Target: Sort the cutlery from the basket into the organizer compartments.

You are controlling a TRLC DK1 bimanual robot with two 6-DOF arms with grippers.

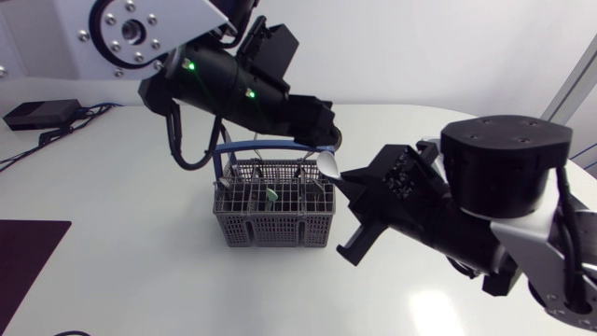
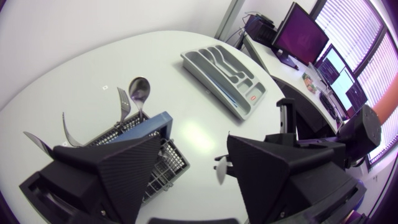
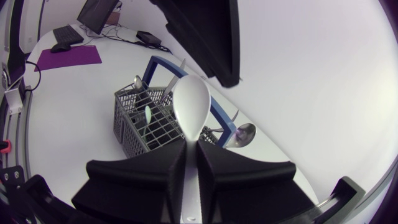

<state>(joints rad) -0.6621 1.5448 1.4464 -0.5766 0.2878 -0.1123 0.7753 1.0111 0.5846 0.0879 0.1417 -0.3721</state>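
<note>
White spoon [image 3: 191,106] in right pincer [image 3: 193,150], left arm [image 1: 242,89] overhanging basket [image 1: 270,229]

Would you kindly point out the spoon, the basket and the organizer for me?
spoon [image 3: 191,106]: right wrist view, on its bowl.
basket [image 1: 270,231]: head view, on its front wall.
organizer [image 2: 208,86]: left wrist view, on its long side wall.

Bright, even light — soft glare on table [image 1: 140,271].

The right gripper [image 3: 191,150] clamps a white spoon [image 3: 191,106], the basket [image 3: 127,140] beyond it.
</note>
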